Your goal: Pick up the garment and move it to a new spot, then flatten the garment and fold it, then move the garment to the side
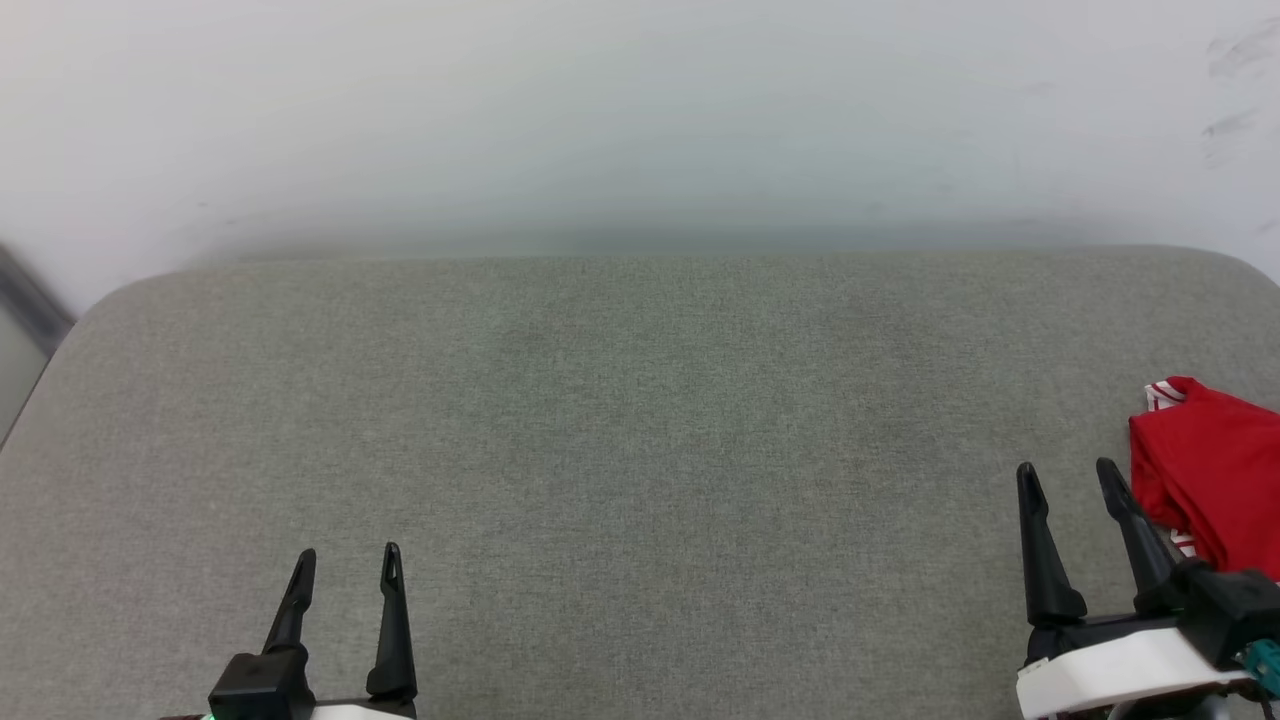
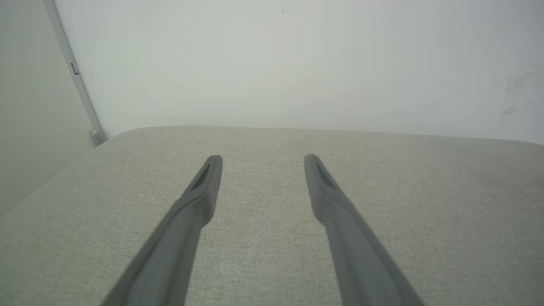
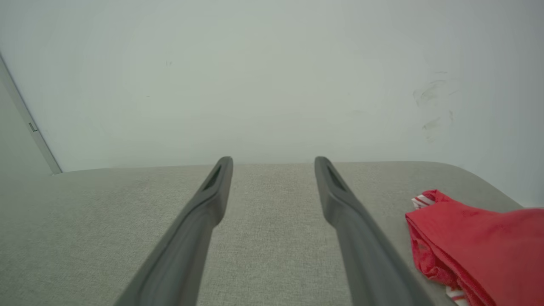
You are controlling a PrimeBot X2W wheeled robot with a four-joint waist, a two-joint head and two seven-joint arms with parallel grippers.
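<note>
- Left gripper [image 1: 349,551]: I'm holding the jaws wide apart with nothing between them. The fingers are pointing toward the far edge of the bench [image 1: 640,420], over its near-left part.
- Right gripper [image 1: 1066,466]: I'm holding these jaws wide apart too, gripping nothing. It's sitting close to the bench's right edge, reaching a bit farther in than the left one.
- Both pairs of fingertips are hanging well above the fabric.
- The garment [image 1: 1210,470] is lying folded at the bench's right edge, just beside my right gripper's outer finger. In the right wrist view a thin strip of bench is showing between finger and cloth, so they're not touching.
- The cloth is showing mostly red, with red-and-white striped trim peeking out at its far tip and along its near underside. Its right side is running off the frame.
- The bench is showing grey woven fabric and rounded far corners.
- A pale wall [image 1: 640,120] is rising behind the far edge, with faint scuff marks toward its right end.
- A grey vertical strip [image 2: 76,80] is running down beside the far-left corner.
</note>
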